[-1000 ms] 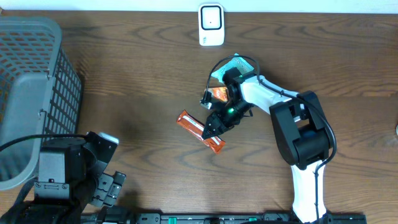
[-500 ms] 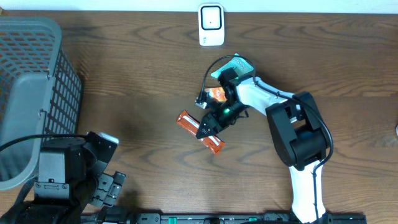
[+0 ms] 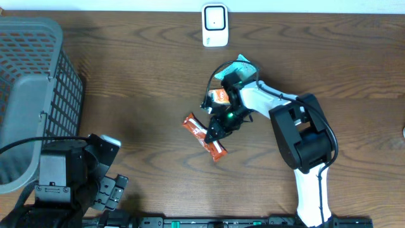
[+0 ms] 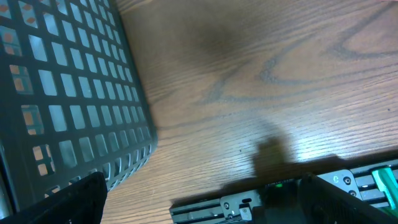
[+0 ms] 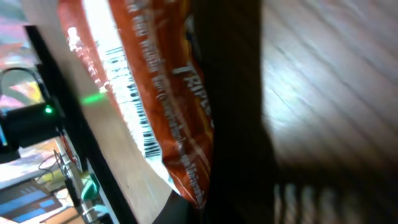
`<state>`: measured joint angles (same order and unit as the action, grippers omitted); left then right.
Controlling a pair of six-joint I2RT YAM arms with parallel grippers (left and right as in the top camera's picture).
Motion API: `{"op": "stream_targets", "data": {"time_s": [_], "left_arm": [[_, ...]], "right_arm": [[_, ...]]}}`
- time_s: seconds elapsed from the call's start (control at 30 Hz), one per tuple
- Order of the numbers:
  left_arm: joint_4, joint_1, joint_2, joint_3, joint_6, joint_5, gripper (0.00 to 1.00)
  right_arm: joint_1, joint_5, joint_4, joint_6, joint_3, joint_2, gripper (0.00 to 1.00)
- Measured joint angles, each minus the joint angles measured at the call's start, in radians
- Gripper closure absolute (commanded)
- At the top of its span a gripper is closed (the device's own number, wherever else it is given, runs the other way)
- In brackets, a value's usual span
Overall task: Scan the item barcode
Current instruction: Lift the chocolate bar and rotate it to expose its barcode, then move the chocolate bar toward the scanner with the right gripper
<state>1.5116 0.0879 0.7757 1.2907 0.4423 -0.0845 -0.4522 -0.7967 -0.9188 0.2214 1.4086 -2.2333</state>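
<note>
Right gripper (image 3: 216, 130): fingers (image 5: 233, 112) pressed together, clamped on orange snack packet (image 3: 204, 135). Barcode (image 5: 134, 106) shows in right wrist view. Packet sits diagonal at centre of table (image 3: 145, 95), well apart from white scanner (image 3: 215, 25) at far edge. Left gripper (image 3: 109, 190): fingers wide apart, holding nothing, near grey basket (image 3: 31, 95).

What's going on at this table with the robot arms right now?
The right gripper is shut on a long orange foil snack packet near the middle of the brown wooden table; the packet's barcode shows in the right wrist view. The white barcode scanner sits apart at the far edge, so nothing is scanned yet. The left gripper hangs open near the grey plastic mesh basket.
</note>
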Motion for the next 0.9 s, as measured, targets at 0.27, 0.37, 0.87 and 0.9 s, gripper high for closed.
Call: {"op": "stream_targets", "data": {"time_s": [0.27,0.37,0.87,0.9], "left_arm": [[0.000,0.000,0.000,0.000,0.000,0.000,0.02],[0.000,0.000,0.000,0.000,0.000,0.000,0.02],[0.000,0.000,0.000,0.000,0.000,0.000,0.02],[0.000,0.000,0.000,0.000,0.000,0.000,0.02]], "right_arm": [[0.047,0.309,-0.067,-0.004,0.044,0.089,0.99],[0.039,0.478,-0.052,-0.007,0.043,0.158,0.99],[-0.134,0.934,-0.004,-0.034,0.043,0.438,0.99],[-0.146,0.968,0.002,-0.034,0.043,0.439,0.99]]}}
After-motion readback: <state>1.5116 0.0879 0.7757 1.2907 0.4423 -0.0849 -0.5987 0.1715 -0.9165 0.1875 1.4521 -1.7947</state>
